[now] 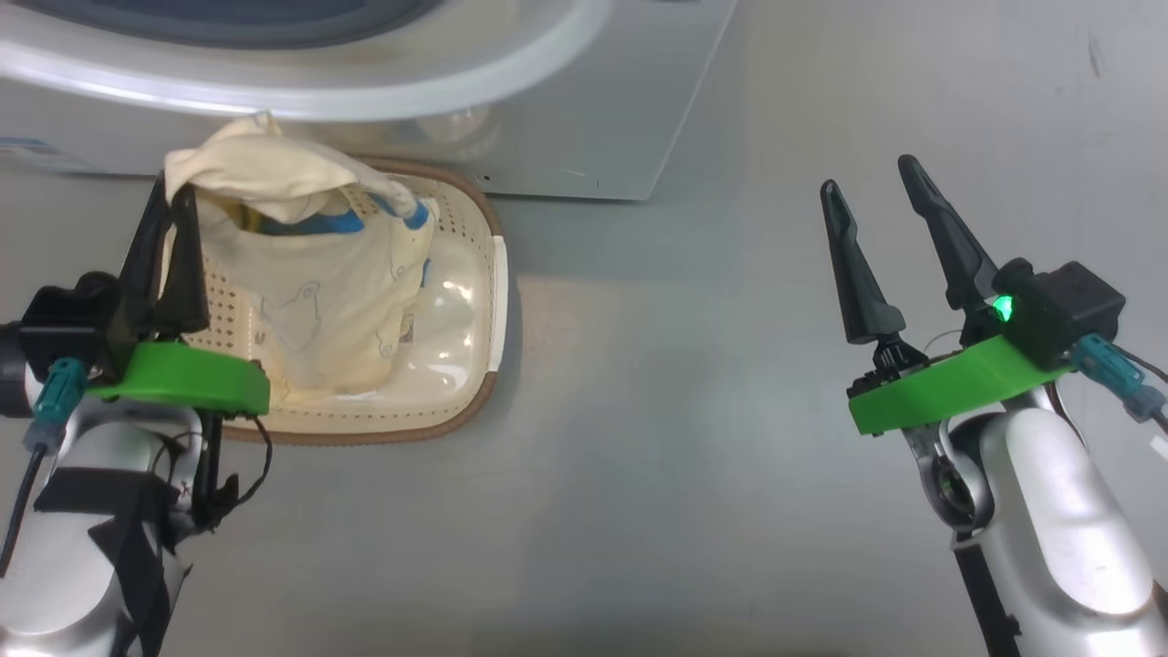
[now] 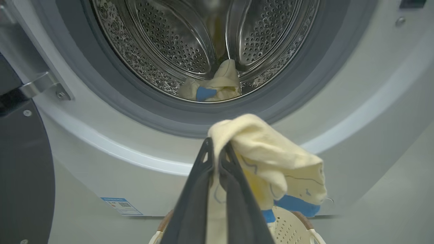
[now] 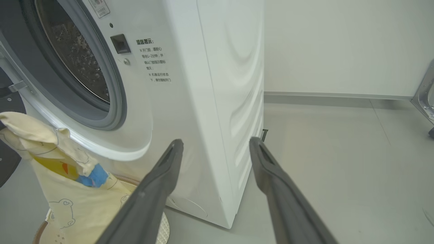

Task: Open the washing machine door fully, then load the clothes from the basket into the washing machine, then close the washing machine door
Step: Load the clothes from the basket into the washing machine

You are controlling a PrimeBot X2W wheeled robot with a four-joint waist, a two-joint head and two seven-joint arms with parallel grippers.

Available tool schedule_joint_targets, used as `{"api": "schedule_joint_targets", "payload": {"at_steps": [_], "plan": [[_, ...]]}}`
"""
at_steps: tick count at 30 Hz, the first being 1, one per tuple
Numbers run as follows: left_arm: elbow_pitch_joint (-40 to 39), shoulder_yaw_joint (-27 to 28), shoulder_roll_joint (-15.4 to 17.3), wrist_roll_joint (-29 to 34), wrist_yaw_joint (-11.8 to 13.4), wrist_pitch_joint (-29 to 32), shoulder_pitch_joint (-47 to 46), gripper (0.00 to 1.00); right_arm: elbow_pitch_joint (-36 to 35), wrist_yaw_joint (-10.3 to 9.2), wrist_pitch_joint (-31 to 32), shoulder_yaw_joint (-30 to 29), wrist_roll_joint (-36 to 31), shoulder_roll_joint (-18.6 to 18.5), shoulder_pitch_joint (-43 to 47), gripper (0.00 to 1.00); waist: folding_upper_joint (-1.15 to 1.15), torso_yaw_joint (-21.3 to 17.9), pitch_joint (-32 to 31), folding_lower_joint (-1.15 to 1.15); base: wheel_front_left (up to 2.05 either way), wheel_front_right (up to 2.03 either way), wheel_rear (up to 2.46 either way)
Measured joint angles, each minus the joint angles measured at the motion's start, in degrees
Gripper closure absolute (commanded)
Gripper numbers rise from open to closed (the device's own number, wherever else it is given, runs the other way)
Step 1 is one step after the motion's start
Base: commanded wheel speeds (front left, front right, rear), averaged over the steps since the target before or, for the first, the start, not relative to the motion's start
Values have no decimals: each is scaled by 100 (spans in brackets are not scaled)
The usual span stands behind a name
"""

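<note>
Left hand (image 1: pixel 175 196) clamped on clothes (image 1: pixel 310 292), right hand (image 1: pixel 869 175) fingers spread, empty

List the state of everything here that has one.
door: open.
machine: drum exposed.
drum garment: lying inside the drum.
held garment: pinched, top lifted, lower end in basket.
basket: upright on the floor by the machine.
left gripper: shut on held garment.
right gripper: open, empty.
</note>
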Motion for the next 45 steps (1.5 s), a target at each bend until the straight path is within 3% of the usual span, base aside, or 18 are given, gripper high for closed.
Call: {"api": "schedule_joint_targets", "payload": {"at_steps": [10, 22, 28, 36, 41, 45], "plan": [[-743, 614, -202, 313, -114, 0, 608, 100, 112, 0, 0, 26, 112, -1, 169, 0, 0, 18, -478, 0, 0, 0, 0], [-1063, 1497, -438, 246, -692, -1, 540, 100, 133, 0, 1, 104, 214, 14, 202, 0, 0, -313, -440, 0, 0, 0, 0], [-825, 1806, -364, 189, -895, -9, -376, 100, 86, 0, 1, 99, 265, 24, 194, 0, 0, -485, -121, 0, 0, 0, 0], [-235, 1911, 11, -18, -1036, -32, -1743, 100, 15, 0, 1, 148, 400, 42, 114, 0, 0, -696, 348, 1, 0, 0, 0], [478, 1570, 345, -123, -1063, -8, -2963, 100, -96, 0, 1, 229, 517, 46, -108, 0, 0, -856, 737, 1, 0, 0, 0], [924, 916, 566, -258, -1065, 131, -3918, 100, -171, 0, 0, 283, 569, 48, -203, 0, 0, -981, 1094, 2, 0, 0, 0]]}}
